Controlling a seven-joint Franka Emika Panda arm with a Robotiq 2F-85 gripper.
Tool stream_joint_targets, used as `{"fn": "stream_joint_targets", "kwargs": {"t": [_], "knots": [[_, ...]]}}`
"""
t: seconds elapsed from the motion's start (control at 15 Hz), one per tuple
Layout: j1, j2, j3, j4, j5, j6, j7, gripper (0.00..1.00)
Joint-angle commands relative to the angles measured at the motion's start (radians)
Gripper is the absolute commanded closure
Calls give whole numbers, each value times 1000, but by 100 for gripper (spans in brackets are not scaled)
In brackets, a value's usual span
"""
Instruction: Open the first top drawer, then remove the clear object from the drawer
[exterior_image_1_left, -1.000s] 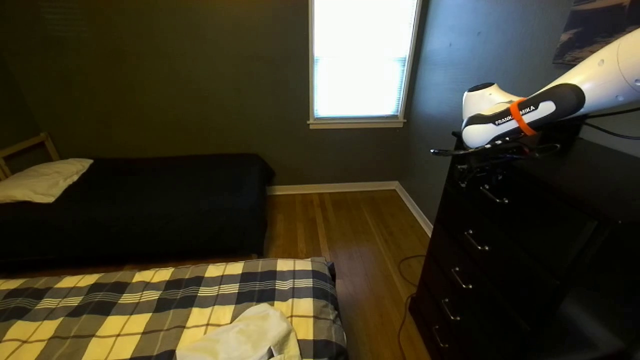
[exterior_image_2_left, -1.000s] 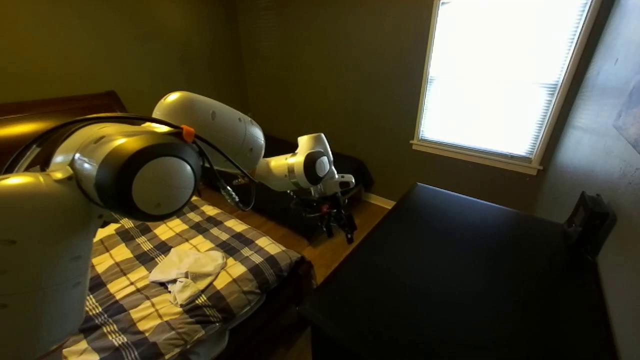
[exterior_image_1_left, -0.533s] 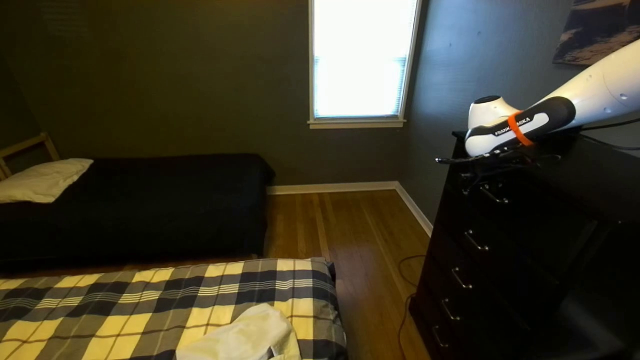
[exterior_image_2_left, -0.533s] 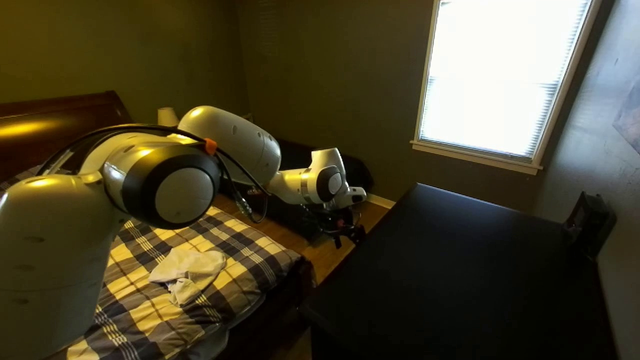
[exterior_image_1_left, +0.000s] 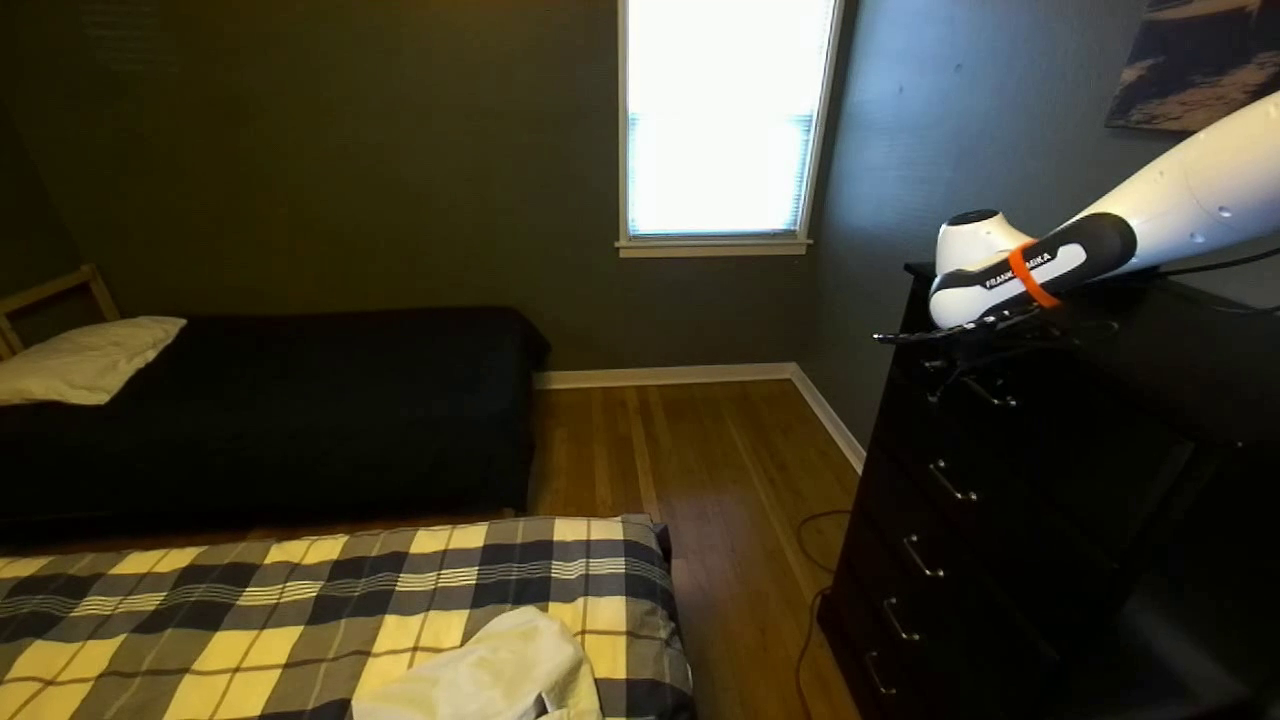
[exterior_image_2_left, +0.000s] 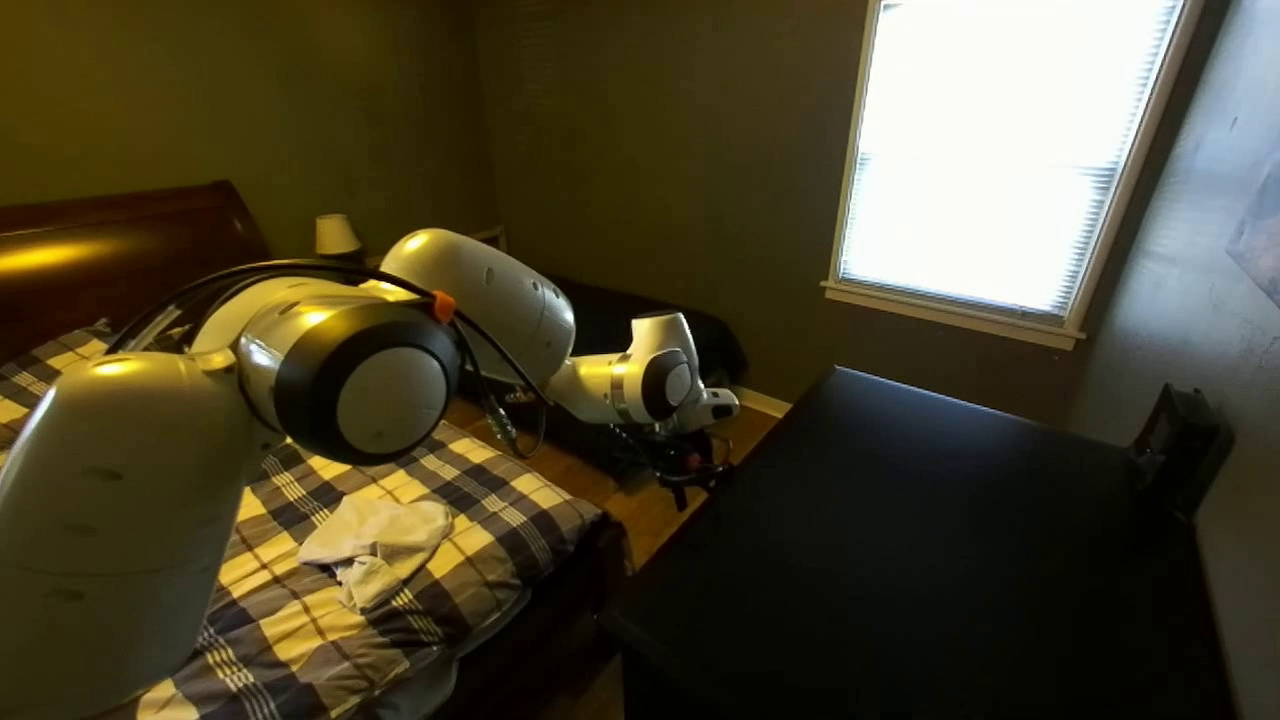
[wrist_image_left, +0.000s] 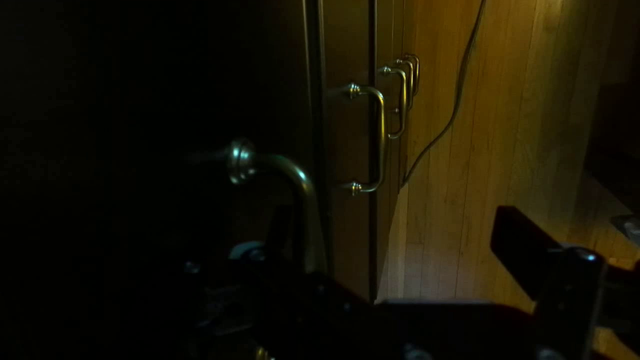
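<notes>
Holding our black two-finger gripper (wrist_image_left: 395, 225) by the front of the tall black-brown dresser (exterior_image_2_left: 900, 560), jaws spread wide, curved silvery metal handle (wrist_image_left: 306, 195) near it, contact we can't tell, dark-fronted top drawer (exterior_image_1_left: 1060, 420) behind that handle, closed, highest of five down the dresser

In both exterior views the white-framed rectangular window (exterior_image_1_left: 725, 130) is overexposed to white; the blue-grey wall (exterior_image_1_left: 890, 150) beside it is lit. A faint sheen is seen toward the far edge of the flat black dresser top (exterior_image_2_left: 900, 560); its near edge is lost in shadow. Warm glare is recorded on the glossy brown wooden headboard (exterior_image_2_left: 120, 240). Wrist view dim: the black two-fingered gripper (wrist_image_left: 392, 232) is reduced to silhouette; a glint is caught on the nearest curved metal handle (wrist_image_left: 304, 182).
</notes>
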Motion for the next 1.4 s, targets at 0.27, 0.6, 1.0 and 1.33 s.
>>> {"fn": "stream_joint_targets", "kwargs": {"t": [0.27,0.6,1.0,1.33], "knots": [[-1,1,35,-14,85,-11,-72,0],[11,-21,80,-46,129,-35,-118,0],[59,-22,96,-79,93,-12,-100,0],[95,-29,114,-86,65,-13,-93,0]]}}
